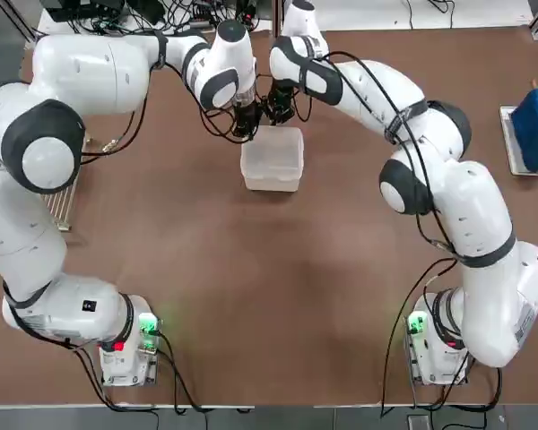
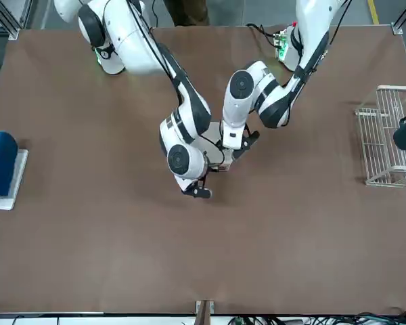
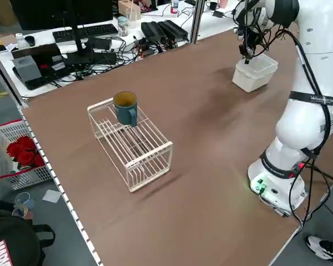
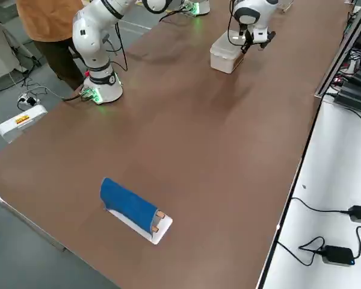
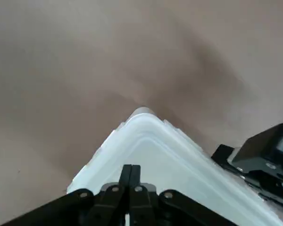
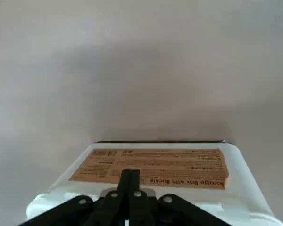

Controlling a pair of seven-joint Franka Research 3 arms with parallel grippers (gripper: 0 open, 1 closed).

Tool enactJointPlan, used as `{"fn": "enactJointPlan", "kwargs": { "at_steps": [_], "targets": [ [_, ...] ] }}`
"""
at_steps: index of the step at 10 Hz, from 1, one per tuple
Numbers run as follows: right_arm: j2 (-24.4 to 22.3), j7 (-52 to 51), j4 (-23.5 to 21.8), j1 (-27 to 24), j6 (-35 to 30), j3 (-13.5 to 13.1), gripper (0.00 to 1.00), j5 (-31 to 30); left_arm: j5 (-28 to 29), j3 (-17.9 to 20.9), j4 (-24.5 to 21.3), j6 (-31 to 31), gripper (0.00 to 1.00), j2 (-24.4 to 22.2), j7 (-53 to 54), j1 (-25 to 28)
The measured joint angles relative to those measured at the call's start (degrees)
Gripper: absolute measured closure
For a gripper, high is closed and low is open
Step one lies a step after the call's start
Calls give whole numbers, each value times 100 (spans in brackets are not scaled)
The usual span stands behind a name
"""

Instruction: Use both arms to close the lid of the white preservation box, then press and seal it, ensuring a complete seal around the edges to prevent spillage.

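Fingers of both arms are clenched with nothing between them, as you see in the top view: the left gripper [image 1: 245,125] and right gripper [image 1: 278,109] sit side by side at the 12 o'clock edge of the white preservation box [image 1: 273,158], which rests on the brown bench [image 1: 251,296] just above centre with its lid [image 1: 274,150] down. Your front view hides most of the box behind the two wrists near mid-bench. From the left side view, you find a wire rack [image 3: 134,145] carrying a teal mug [image 3: 125,107], well apart from the box. Your left wrist view shows shut fingers [image 5: 130,175] over a lid corner; your right wrist view shows them over a tan label [image 6: 153,167].
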Motion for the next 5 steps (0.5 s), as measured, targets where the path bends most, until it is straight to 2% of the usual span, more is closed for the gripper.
{"fn": "enactJointPlan", "kwargs": {
  "at_steps": [5],
  "targets": [
    [0,11,-21,22,34,-22,99,17,-29,-9,-2,12,99,2,-8,29]
  ]
}}
